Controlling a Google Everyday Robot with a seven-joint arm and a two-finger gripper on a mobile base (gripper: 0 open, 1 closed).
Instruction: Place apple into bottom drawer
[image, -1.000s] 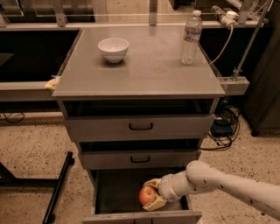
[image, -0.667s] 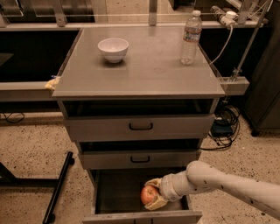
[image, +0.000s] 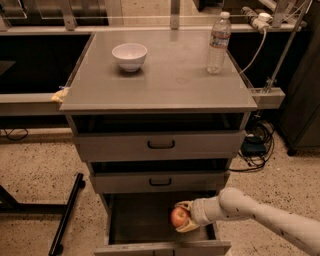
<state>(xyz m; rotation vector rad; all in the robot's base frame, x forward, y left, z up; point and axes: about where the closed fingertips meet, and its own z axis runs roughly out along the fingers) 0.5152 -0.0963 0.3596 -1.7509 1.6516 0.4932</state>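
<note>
Camera view: gripper jaws clamped on apple over open bottom drawer (its front cut off below).

End effector, over the right part of the open bottom drawer, clasps the apple, whose right side it covers. The arm is cut off at the right edge. The drawer's front panel is cropped by the lower edge; its rear lies hidden beneath the middle drawer. Label text on the bottle, standing on the desk, is too small to read.
</note>
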